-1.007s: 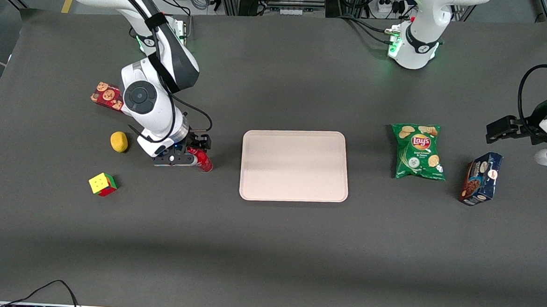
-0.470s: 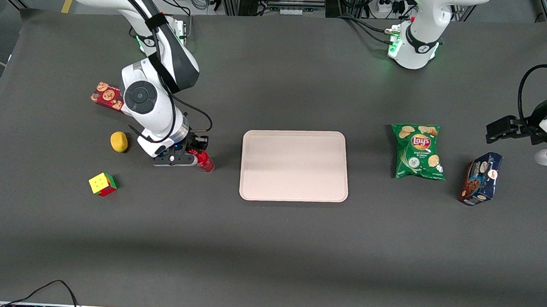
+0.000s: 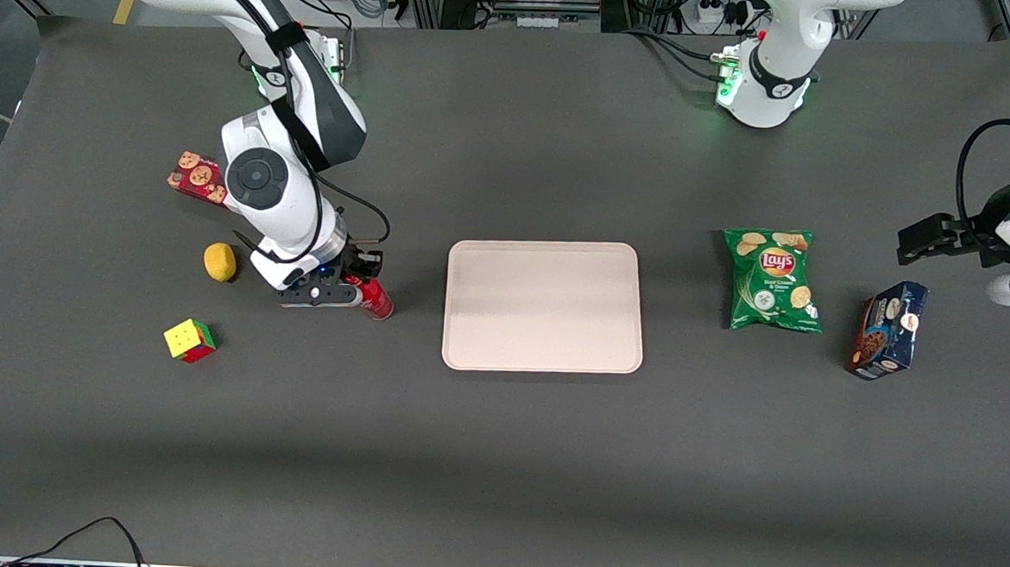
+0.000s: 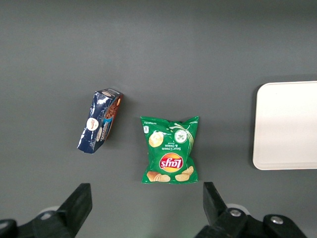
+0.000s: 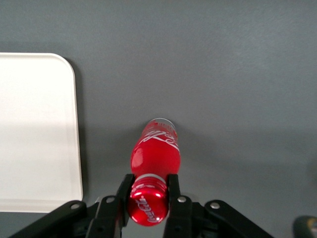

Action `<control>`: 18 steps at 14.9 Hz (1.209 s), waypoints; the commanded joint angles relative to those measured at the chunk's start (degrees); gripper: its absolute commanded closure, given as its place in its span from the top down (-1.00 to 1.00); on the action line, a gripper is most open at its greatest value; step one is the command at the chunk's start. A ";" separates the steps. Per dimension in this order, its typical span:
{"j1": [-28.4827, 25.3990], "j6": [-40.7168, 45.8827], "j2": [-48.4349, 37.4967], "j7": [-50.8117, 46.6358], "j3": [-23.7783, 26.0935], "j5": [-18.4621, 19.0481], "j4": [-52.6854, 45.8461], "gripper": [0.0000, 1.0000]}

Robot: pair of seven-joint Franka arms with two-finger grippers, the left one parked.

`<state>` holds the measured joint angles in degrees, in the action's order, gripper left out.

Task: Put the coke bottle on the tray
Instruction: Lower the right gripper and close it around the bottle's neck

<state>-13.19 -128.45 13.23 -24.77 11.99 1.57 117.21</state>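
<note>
The coke bottle [image 3: 375, 299], all red with a red cap, stands upright beside the pale pinkish-beige tray [image 3: 544, 305], on the working arm's side of it. My gripper [image 3: 356, 288] is shut on the bottle's neck just under the cap. In the right wrist view the fingers [image 5: 173, 191] press both sides of the neck, the gripper [image 5: 148, 192] is centred on the cap, and the bottle [image 5: 154, 156] reaches down toward the mat. The tray [image 5: 37, 134] shows empty alongside. I cannot tell whether the bottle's base touches the mat.
A yellow fruit [image 3: 219, 262], a red cookie box [image 3: 197, 177] and a colour cube [image 3: 190, 340] lie toward the working arm's end. A green Lay's bag [image 3: 771, 280] and a dark blue cookie box [image 3: 889, 329] lie toward the parked arm's end.
The arm and the held bottle have shifted only a few pixels. The grip on the neck is new.
</note>
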 commanded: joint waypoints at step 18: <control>-11.76 35.29 11.37 -20.31 5.06 2.64 -46.90 -1.00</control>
<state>-22.08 -94.59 17.99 -40.74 16.94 2.02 77.61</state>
